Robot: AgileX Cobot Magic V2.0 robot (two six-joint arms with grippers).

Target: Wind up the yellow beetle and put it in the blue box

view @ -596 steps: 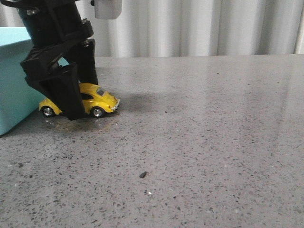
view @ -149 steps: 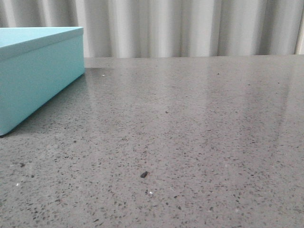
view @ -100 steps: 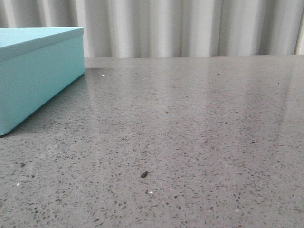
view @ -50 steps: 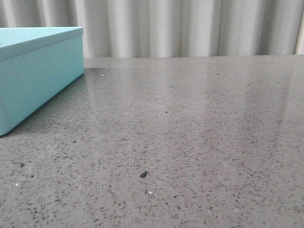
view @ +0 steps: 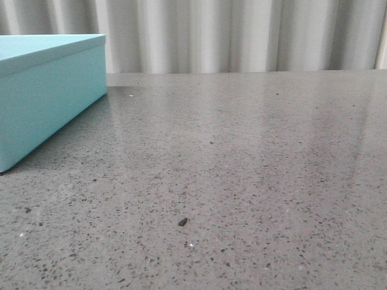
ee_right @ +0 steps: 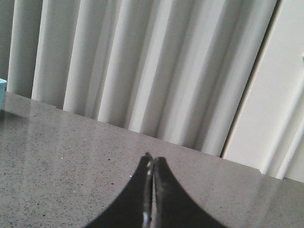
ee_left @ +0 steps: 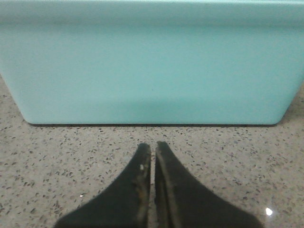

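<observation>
The blue box [view: 45, 90] stands with its top open at the far left of the front view. It also fills the left wrist view [ee_left: 152, 61], side on. The yellow beetle shows in no view. My left gripper [ee_left: 152, 145] is shut and empty, low over the table, a short way from the box's side. My right gripper [ee_right: 152, 157] is shut and empty above bare table, pointing toward the curtain. Neither arm shows in the front view.
The grey speckled table [view: 242, 169] runs to a pale pleated curtain [view: 242, 33] at the back. A small dark speck [view: 182, 222] lies on the table near the front. A sliver of the box [ee_right: 2, 92] shows in the right wrist view.
Earlier my left gripper stood over the yellow beetle beside the box. Arm and beetle are now gone from the front view. The last 1.5 seconds show no change.
</observation>
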